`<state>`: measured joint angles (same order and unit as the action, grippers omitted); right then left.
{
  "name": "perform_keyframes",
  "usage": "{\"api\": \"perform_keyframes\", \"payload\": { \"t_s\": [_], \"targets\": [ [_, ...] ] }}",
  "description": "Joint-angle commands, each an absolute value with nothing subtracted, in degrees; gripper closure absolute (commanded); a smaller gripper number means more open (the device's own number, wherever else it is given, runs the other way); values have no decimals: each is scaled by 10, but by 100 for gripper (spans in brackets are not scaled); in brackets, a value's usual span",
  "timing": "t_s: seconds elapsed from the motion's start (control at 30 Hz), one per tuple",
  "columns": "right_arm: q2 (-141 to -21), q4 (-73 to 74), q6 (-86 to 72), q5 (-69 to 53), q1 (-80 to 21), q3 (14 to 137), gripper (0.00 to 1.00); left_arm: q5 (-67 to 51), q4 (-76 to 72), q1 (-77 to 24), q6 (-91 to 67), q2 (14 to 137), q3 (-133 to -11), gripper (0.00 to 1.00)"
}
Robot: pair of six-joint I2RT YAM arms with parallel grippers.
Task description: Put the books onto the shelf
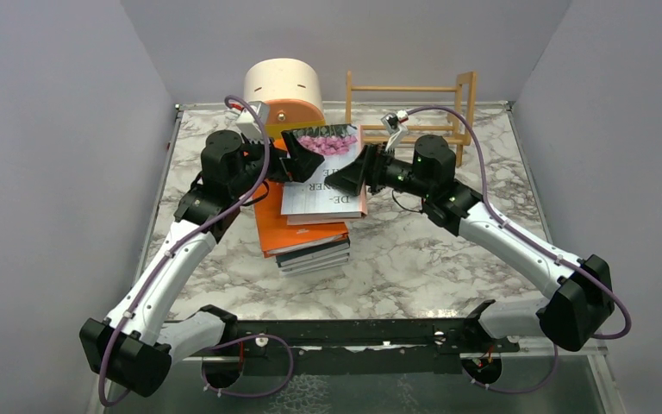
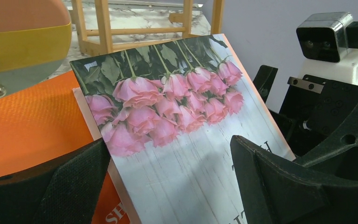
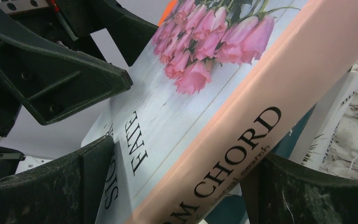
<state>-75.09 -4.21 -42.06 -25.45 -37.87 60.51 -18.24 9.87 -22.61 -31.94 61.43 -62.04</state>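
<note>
The pink-rose floral book [image 1: 327,138] is tilted up off the stack of books [image 1: 315,254], between both grippers. My left gripper [image 1: 303,162] is at its left edge. In the left wrist view the floral book [image 2: 177,121] runs diagonally through the wide jaws of the left gripper [image 2: 168,142], one finger at its edge and one over the cover. My right gripper [image 1: 351,175] straddles the peach spine of the floral book [image 3: 191,93], and the right gripper [image 3: 184,149] has its fingers wide on either side. An orange book [image 1: 289,228] and a white book [image 1: 323,200] lie below. The shelf [image 1: 409,103] stands bare at the back.
A round cream-orange-yellow drawer box [image 1: 283,86] stands at the back, left of the shelf and just behind the left gripper. A teal book [image 3: 289,140] and another white book [image 3: 331,126] show under the floral one. Grey walls close in the marble table [image 1: 448,250].
</note>
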Motion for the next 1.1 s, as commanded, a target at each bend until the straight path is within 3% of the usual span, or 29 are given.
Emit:
{"api": "perform_keyframes", "payload": {
  "t_s": [0.0, 0.33, 0.53, 0.8, 0.93, 1.07],
  "targets": [
    [-750, -84, -432, -285, -373, 602, 8, -215, 48, -247, -336, 623, -618, 8],
    [-753, -92, -445, -310, -351, 599, 30, -213, 3, -271, -332, 667, -651, 8],
    [-745, -91, -443, -318, -332, 596, 49, -191, -10, -274, -317, 690, -684, 8],
    [-746, -84, -438, -338, -298, 606, 80, -17, 84, -274, -239, 702, -817, 8],
    [-753, -75, -427, -340, -286, 626, 86, 108, 158, -275, -208, 710, -876, 7],
    [-751, -75, -411, -317, -272, 639, 87, 192, 174, -275, -209, 674, -851, 7]
  ]
}}
